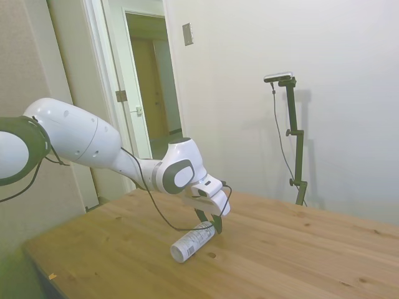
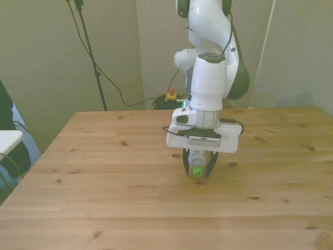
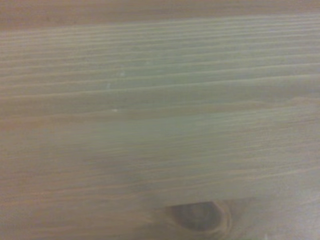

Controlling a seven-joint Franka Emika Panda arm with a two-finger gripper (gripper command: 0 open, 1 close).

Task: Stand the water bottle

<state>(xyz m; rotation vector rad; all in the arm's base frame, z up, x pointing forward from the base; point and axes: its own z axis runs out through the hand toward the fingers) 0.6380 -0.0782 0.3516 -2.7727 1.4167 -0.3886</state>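
— Gripper point(image 2: 198, 170) state at that moment?

— Pointed down at the table point(image 2: 104, 172), its two dark fingers point(image 2: 186, 165) closed around the neck end of the water bottle point(image 1: 192, 242), one finger on each side of the green cap point(image 2: 197, 171). From the front view the cap sat right between the fingertips; whether they were pressing it firmly or only resting against it, I could not tell.

— And where was the bottle itself?

— Lying on its side on the wood, directly below the gripper. In the side view the white-labelled body stretched away from the fingers, its flat base the end farthest from them, and the cap end looked level with the base.

— Anything else close to the gripper?

— A dark knot point(image 1: 211, 255) in the wood lay just beside the bottle's body. The wrist view gave only blurred wood grain with one knot point(image 3: 197, 216). A black cable point(image 1: 163, 215) looped from the arm point(image 1: 93, 142) down toward the gripper. Behind the arm, well apart, an open doorway point(image 1: 153, 81) showed in the wall.
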